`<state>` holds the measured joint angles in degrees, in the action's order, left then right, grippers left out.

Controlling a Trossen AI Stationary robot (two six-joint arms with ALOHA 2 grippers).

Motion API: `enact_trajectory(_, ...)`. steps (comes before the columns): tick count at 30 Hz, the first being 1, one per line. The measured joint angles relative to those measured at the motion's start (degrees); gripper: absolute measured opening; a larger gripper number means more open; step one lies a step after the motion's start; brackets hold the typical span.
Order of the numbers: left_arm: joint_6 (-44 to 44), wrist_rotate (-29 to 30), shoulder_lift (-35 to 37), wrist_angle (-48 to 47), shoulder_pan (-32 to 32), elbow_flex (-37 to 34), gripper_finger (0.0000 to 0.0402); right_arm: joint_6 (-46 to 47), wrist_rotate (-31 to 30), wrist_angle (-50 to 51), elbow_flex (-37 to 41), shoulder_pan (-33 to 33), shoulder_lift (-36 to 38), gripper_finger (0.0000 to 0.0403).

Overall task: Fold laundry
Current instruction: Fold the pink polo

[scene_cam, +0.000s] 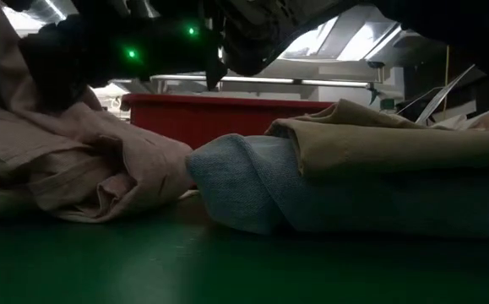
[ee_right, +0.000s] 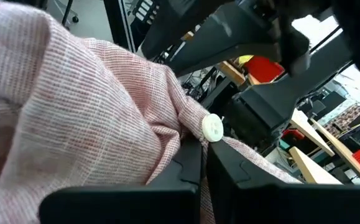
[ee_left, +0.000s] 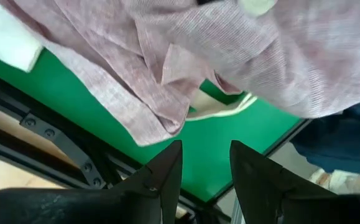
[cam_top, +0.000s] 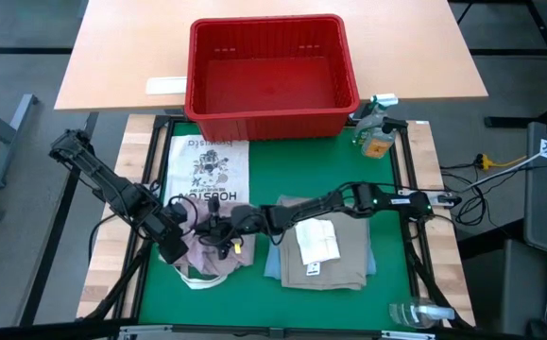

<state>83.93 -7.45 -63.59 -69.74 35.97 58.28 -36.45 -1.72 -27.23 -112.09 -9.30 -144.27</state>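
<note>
**Both arms crowd the pink shirt at the mat's seven o'clock**

On the green mat [cam_top: 273, 156], a white printed cloth [cam_top: 209, 170] lies flat at ten o'clock, and a folded stack sits at five o'clock: tan khaki cloth [cam_top: 334, 244] on top of light blue denim jeans [scene_cam: 252, 190], a white tag showing. A spray bottle [cam_top: 377, 132] stands at two o'clock.

The right arm stretches flat across that stack, leaving most of it in plain view from overhead. Its right gripper [ee_right: 203, 163] is pinched tight on the pale pink heathered buttoned shirt [cam_top: 212, 247], just under a white button [ee_right: 212, 128].

The left arm angles in from nine o'clock; its left gripper [ee_left: 204, 177] hangs above the shirt's folds, fingers parted, nothing between them.

The red plastic basket [cam_top: 271, 118] at twelve o'clock sits empty.
</note>
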Motion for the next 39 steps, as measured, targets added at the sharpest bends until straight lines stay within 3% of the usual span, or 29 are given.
enact_trajectory(14,-0.01,2.67,-0.01,0.16,-0.02,0.00,0.0128,0.13,1.36,0.29,0.00,0.35,-0.04,0.0021)
enact_trajectory(29,0.04,3.61,-0.02,0.55,-0.04,0.00,0.0128,0.10,0.97,-0.15,0.00,0.35,-0.04,0.0175)
enact_trajectory(31,1.03,5.31,-0.03,1.69,0.01,0.00,0.0128,-0.32,-2.18,-0.13,0.00,0.32,-0.04,0.0186)
enact_trajectory(36,0.05,15.45,-1.02,10.80,2.36,0.00,0.0128,-2.86,-17.21,0.98,0.02,0.28,1.80,0.0192)
enact_trajectory(39,-0.25,18.78,-2.76,15.94,4.72,0.00,0.0128,-2.86,-18.27,5.46,-0.02,0.35,4.94,0.0192)
